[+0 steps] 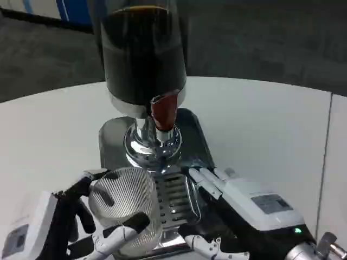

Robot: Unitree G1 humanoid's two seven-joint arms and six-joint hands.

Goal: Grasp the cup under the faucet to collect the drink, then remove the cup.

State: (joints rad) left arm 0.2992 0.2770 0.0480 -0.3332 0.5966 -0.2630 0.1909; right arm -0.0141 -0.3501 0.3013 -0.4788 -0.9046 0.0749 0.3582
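My left hand (81, 216) holds the clear ribbed glass cup (126, 208) with fingers wrapped around it, above the steel drip tray (176, 197) just before the red faucet handle (163, 114). My right hand (233, 208) rests open beside it. I should keep the cup upright under the spout.

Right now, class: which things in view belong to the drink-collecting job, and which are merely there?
Job: ribbed clear cup, held by left hand; dispenser faucet; drip tray; right hand.
Merely there: white table.
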